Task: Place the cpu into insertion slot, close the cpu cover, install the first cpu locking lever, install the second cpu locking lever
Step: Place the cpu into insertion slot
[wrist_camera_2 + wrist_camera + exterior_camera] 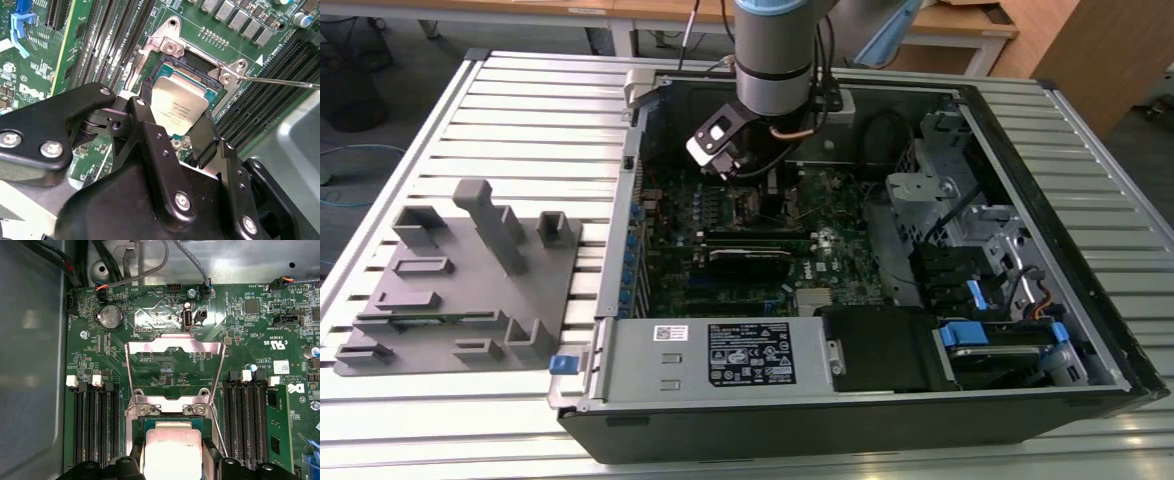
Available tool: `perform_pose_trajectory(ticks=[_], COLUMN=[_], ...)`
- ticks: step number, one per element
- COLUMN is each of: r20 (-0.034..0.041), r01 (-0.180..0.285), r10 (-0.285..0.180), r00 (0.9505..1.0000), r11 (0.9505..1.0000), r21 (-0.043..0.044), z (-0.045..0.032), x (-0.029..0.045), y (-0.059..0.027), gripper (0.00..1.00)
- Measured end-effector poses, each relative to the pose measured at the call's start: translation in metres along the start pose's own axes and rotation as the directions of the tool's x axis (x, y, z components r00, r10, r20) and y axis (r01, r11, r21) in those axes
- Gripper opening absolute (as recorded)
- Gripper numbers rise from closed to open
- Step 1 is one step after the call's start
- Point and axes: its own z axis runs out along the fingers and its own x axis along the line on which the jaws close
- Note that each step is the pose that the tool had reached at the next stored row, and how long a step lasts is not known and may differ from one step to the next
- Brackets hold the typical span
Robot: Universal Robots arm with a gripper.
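My gripper (172, 120) is down over the insertion slot (192, 75) on the green motherboard, inside the open computer case (1067, 250). Its black fingers (145, 117) flank the cpu (177, 105), a pale silver square, and press on two opposite edges. I cannot tell if the cpu (172, 450) is level or fully seated within the slot's black frame (170, 421). The cpu cover (172, 342), a silvery frame with a square window, stands flipped open beyond its hinge. A thin wire locking lever (280, 82) sticks out to one side, unlatched. In the exterior view the arm's wrist (747, 150) hides the slot.
Long black memory slots (95, 425) run along both sides of the socket. A power supply box (720, 352) fills the case's near edge, drive bays (947, 200) the exterior view's right. A grey parts fixture (454, 270) lies on the slatted table at the exterior view's left.
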Motion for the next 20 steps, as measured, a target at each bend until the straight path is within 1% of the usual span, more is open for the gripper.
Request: perform_pose_trajectory(ticks=[5, 12, 16, 20], r20=[-0.0003, -0.0009, -0.0011, -0.0013], r01=[0.0, 0.0, 0.0, 0.004], r10=[0.0, 0.0, 0.0, -0.004], r00=[1.0, 1.0, 1.0, 1.0], r11=[1.0, 1.0, 1.0, 1.0], r21=[-0.0002, 0.0, -0.0003, -0.0007], z=[0.0002, 0.0002, 0.0001, 0.0004], x=[0.0002, 0.0049, 0.0049, 0.0048], y=[0.0, -0.0002, -0.0026, -0.003], gripper=[0.54, 0.54, 0.54, 0.54])
